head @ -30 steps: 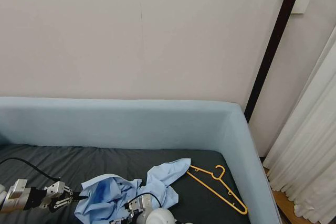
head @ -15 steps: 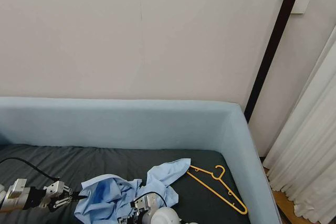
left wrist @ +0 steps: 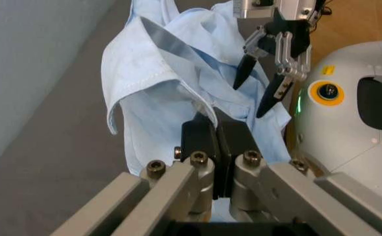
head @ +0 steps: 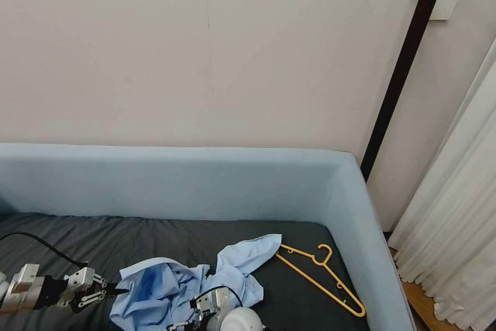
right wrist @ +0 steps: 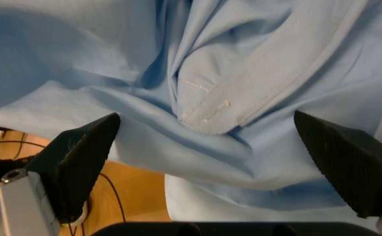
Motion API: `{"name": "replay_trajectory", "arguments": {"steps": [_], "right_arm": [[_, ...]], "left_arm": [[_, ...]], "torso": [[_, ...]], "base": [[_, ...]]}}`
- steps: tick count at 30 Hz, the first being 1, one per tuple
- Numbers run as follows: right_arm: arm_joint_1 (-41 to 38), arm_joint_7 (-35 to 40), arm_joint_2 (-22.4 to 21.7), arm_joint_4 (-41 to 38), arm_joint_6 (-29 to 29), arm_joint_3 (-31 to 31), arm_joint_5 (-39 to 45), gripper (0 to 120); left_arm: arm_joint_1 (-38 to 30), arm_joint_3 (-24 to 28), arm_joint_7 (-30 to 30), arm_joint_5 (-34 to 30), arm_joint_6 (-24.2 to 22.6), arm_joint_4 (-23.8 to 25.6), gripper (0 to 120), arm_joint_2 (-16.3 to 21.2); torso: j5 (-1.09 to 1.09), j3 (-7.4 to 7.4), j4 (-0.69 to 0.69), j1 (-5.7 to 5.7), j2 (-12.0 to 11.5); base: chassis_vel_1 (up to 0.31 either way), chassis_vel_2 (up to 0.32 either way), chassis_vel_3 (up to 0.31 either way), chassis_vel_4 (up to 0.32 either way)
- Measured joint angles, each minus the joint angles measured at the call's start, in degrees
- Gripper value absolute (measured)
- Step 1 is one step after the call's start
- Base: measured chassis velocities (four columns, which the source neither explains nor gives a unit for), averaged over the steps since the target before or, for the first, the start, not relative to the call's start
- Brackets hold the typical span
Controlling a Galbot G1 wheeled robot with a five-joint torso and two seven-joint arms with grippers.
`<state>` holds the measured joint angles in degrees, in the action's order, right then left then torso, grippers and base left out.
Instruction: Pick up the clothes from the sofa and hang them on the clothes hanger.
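On the dark sofa seat, toward its near edge, a crumpled light-blue shirt lies just left of a yellow hanger. The left hand is pinched closed on the shirt's left edge. The right hand hangs over the shirt's near side, fingers spread wide, holding nothing.

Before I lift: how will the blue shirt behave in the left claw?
Probably floppy: the blue shirt lies crumpled in soft folds, so it should sag below the left claw shut on its edge. Likely light: thin cloth. Pinched only there, it might slip. Right claw hangs open over it.
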<state>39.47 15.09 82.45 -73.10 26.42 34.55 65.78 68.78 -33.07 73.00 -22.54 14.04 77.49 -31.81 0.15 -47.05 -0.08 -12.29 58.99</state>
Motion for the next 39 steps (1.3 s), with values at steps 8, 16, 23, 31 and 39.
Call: {"name": "replay_trajectory", "arguments": {"steps": [8,16,23,31,39], "right_arm": [[-0.2,-1.7,0.8,1.5,-0.8,-0.2,-0.9,90],[0.2,-2.4,0.6,1.3,-1.7,0.0,-1.7,63],[0.4,-2.7,0.2,1.2,-3.4,-0.1,-2.7,34],[0.5,-3.1,-0.3,1.1,-4.6,-0.4,-3.2,8],[1.1,-5.5,-2.1,-0.7,-9.1,-1.0,-4.6,0]], "left_arm": [[0.0,-0.1,0.0,0.1,0.3,-0.5,0,-0.1],[-0.5,0.3,0.0,0.1,0.9,-1.4,0,0.0],[-1.0,0.9,-0.1,0.1,0.9,-1.6,0,0.0],[-1.2,1.3,-0.1,0.2,1.0,-1.7,0,-0.2],[-1.7,1.6,-0.2,0.3,1.0,-2.1,0,-0.7]], "torso": [[0.0,0.0,0.0,0.0,0.0],[0.0,0.0,0.0,0.0,0.0],[0.0,0.0,0.0,0.0,0.0],[0.0,0.0,0.0,0.0,0.0],[0.0,0.0,0.0,0.0,0.0]], "base": [[0.0,0.0,0.0,0.0],[0.0,0.0,0.0,0.0],[0.0,0.0,0.0,0.0],[0.0,0.0,0.0,0.0],[0.0,0.0,0.0,0.0]]}}
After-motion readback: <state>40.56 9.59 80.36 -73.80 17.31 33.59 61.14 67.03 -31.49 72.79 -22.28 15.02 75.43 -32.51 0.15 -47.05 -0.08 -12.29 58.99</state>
